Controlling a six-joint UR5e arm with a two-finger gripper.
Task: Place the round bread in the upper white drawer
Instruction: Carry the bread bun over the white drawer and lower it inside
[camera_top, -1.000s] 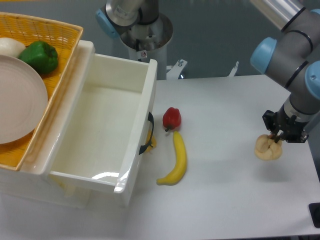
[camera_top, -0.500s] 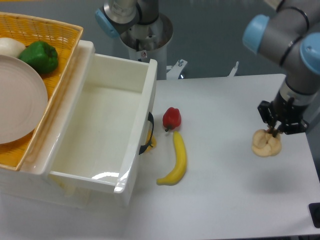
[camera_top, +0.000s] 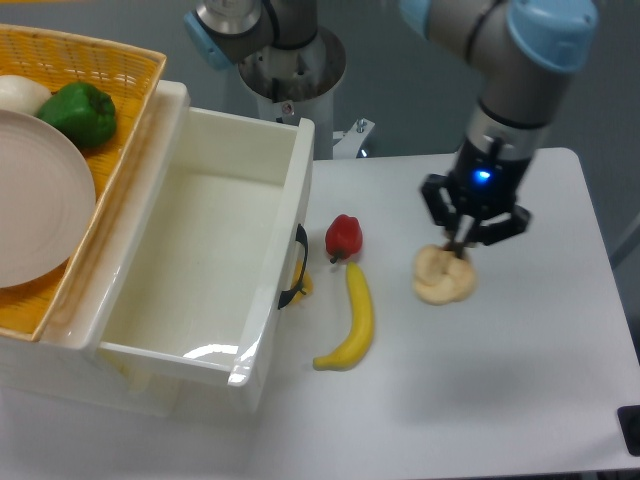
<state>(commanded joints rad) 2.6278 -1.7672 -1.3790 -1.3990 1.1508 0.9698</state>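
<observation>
The round bread (camera_top: 445, 280) is a pale beige bun hanging high above the table right of the banana, its shadow lower on the tabletop. My gripper (camera_top: 462, 248) comes down on it from above and is shut on its creased top. The upper white drawer (camera_top: 200, 250) stands open at the left, a deep glossy box with nothing inside and a black handle (camera_top: 297, 268) on its front wall. The bread is well to the right of the drawer.
A red pepper (camera_top: 343, 236) and a yellow banana (camera_top: 352, 320) lie between the drawer and the bread. A yellow wicker basket (camera_top: 90, 70) at the upper left holds a green pepper (camera_top: 78, 113), a white round vegetable (camera_top: 20, 92) and a pale plate (camera_top: 35, 200). The arm's base (camera_top: 285, 60) stands behind the drawer.
The gripper has carried the bread leftward from the table's right edge toward the banana, and the arm has swung over with it.
</observation>
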